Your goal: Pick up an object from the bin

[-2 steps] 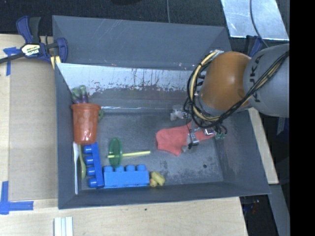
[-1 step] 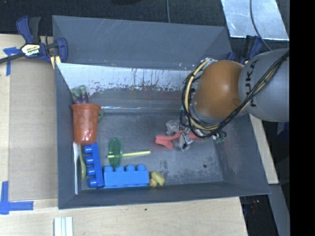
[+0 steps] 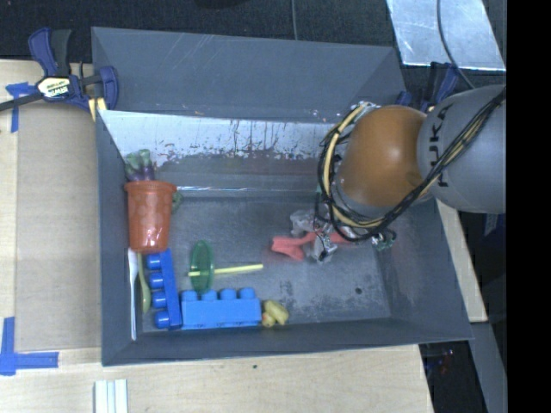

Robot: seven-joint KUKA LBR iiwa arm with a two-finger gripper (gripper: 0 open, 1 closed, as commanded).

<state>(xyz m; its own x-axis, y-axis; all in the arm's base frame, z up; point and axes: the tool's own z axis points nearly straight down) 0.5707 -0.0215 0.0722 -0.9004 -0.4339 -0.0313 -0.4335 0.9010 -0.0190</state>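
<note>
Arm (image 3: 469,157) reaching into the grey metal bin (image 3: 258,76) from the right, its gripper (image 3: 320,246) down near the floor, right of centre. A small red piece (image 3: 287,247) of uneven shape lies on the floor there, its right end at the gripper's tip and the rest sticking out to the left. Whether the claw is released or clenched on it cannot be told, as the orange cover (image 3: 383,157) and looped cables (image 3: 330,166) on the wrist hide much of it. Along the left wall lies an orange cup (image 3: 151,215). Below it two blue toy bricks (image 3: 219,308) form a corner. A green disc on a yellow stick (image 3: 203,267) lies just above them, and a small yellow lump (image 3: 274,314) sits at the long brick's right end
</note>
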